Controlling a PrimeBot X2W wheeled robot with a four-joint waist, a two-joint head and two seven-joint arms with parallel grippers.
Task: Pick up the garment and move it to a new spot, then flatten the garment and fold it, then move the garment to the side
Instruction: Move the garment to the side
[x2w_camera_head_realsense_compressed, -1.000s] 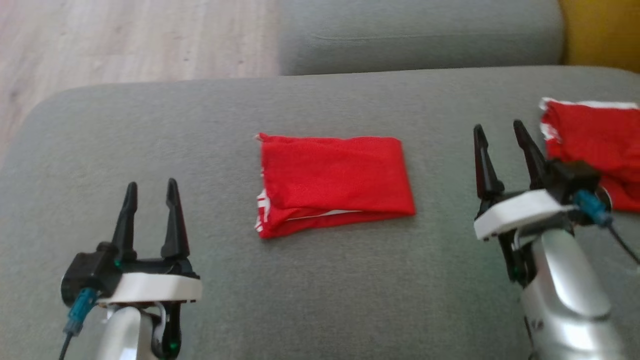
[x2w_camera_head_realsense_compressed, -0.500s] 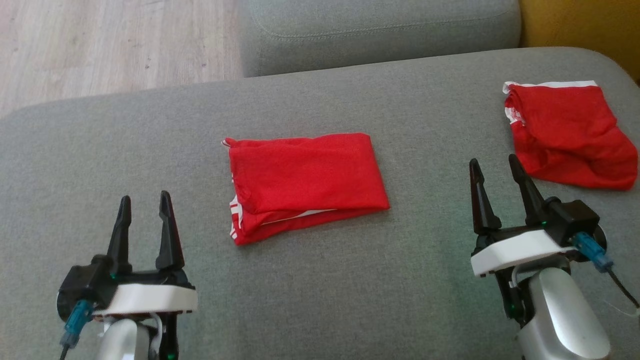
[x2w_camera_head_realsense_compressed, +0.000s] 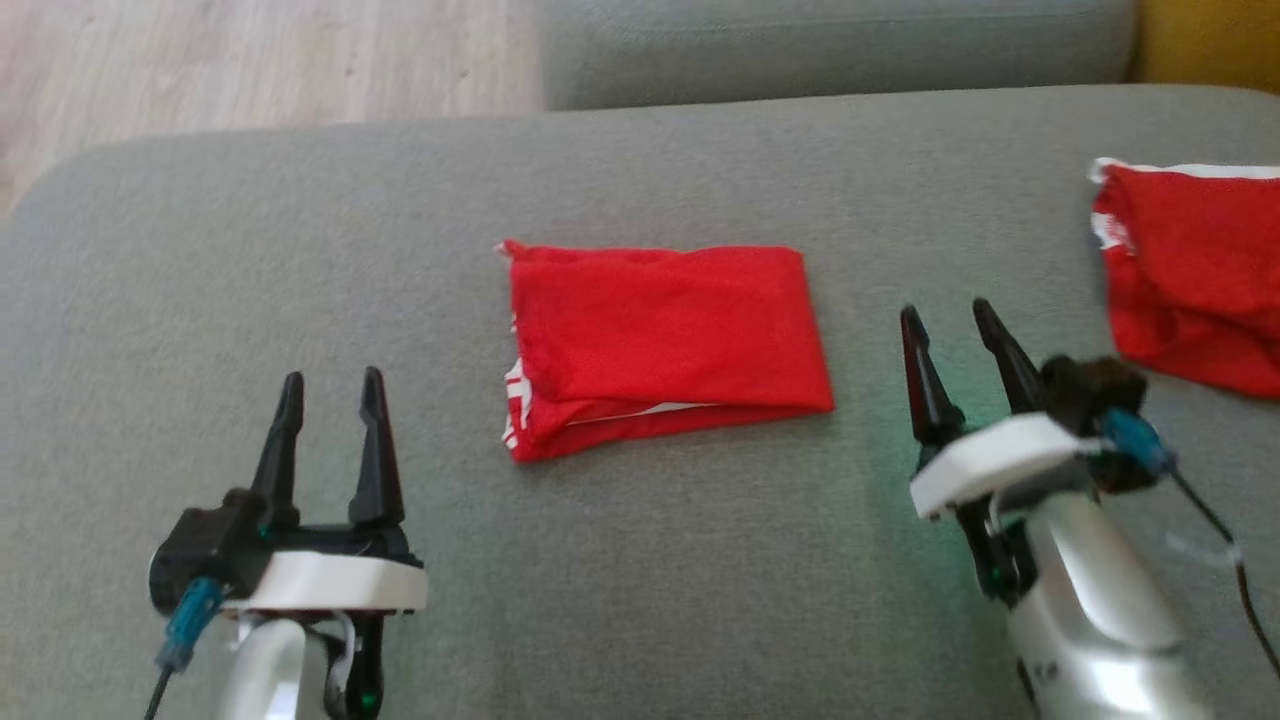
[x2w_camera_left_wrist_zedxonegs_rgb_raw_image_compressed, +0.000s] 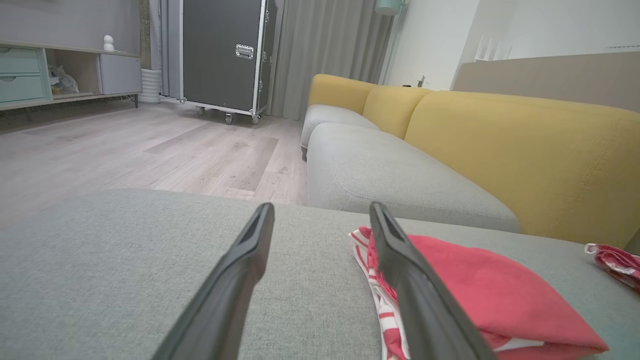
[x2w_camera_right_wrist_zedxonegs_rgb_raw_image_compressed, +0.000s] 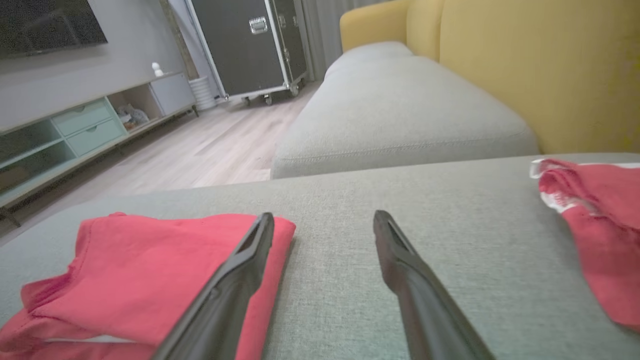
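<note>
Red and apparently folded, the garment (x2w_camera_head_realsense_compressed: 665, 345) lay between the left gripper (x2w_camera_head_realsense_compressed: 332, 376) and right gripper (x2w_camera_head_realsense_compressed: 945, 308), both spread wide and empty. Moving it aside remained; next, a gripper needed to pinch its nearest edge.

Garment (x2w_camera_head_realsense_compressed: 665, 345) mid-frame was plain red, with white stripes peeking out at its left edge. Second garment (x2w_camera_head_realsense_compressed: 1195, 275) at far right was red too, with white trim on top. Cushion (x2w_camera_head_realsense_compressed: 640, 580) was grey, floor (x2w_camera_head_realsense_compressed: 250, 60) upper left pale wood, backrest (x2w_camera_head_realsense_compressed: 1210, 40) upper right yellow. Left gripper (x2w_camera_head_realsense_compressed: 332, 380) and right gripper (x2w_camera_head_realsense_compressed: 945, 310) were black with white bands.
</note>
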